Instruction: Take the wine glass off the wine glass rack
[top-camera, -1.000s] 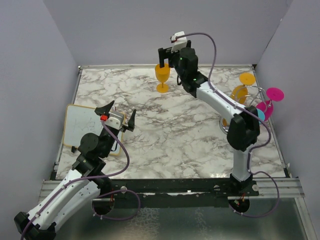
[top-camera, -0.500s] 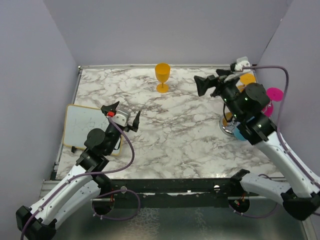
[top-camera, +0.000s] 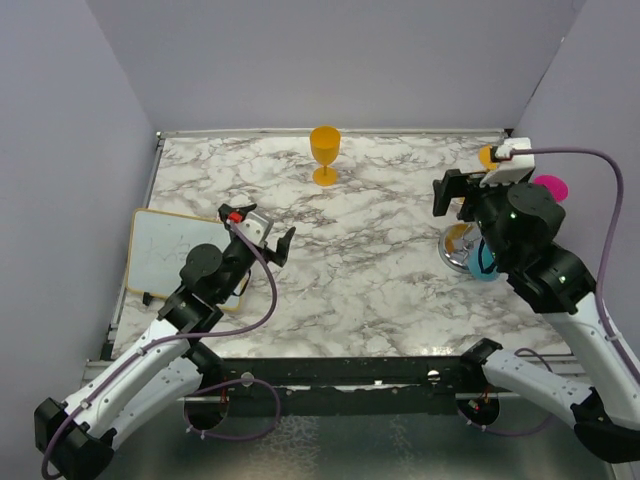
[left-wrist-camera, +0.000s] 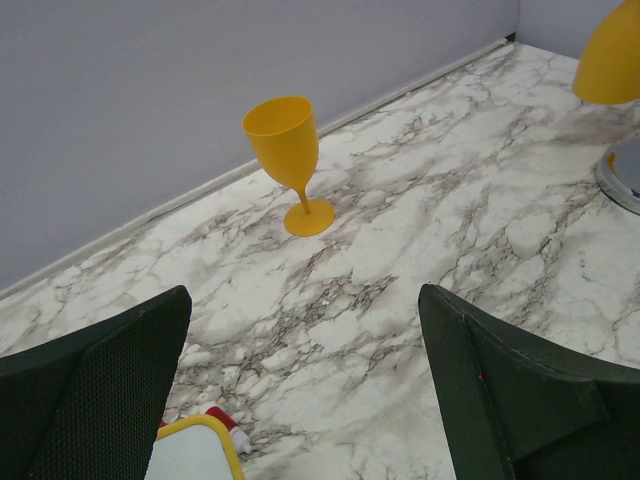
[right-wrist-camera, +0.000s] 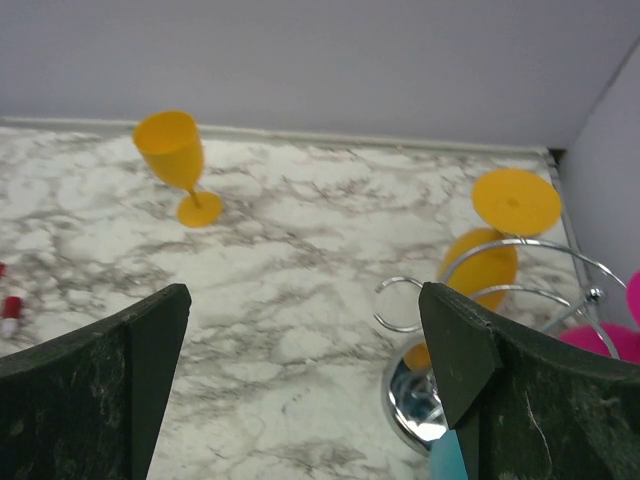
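Observation:
The silver wine glass rack (right-wrist-camera: 478, 292) stands at the table's right edge, with its round base (top-camera: 456, 254) partly behind my right arm. An orange wine glass (right-wrist-camera: 484, 262), a pink one (top-camera: 547, 187) and a teal one (top-camera: 485, 266) hang on it upside down. Another orange wine glass (top-camera: 324, 154) stands upright at the back middle of the table; it also shows in the left wrist view (left-wrist-camera: 289, 150) and the right wrist view (right-wrist-camera: 178, 154). My right gripper (top-camera: 455, 194) is open and empty, just left of the rack. My left gripper (top-camera: 260, 228) is open and empty over the left middle.
A white board with a yellow rim (top-camera: 165, 252) lies at the left edge, with a red-and-white marker (left-wrist-camera: 226, 424) beside it. Grey walls close in the back and both sides. The marble tabletop (top-camera: 360, 260) lies between the arms.
My right gripper moved away from the upright orange glass at the back and swung right to the rack. My left arm shifted a little to the right.

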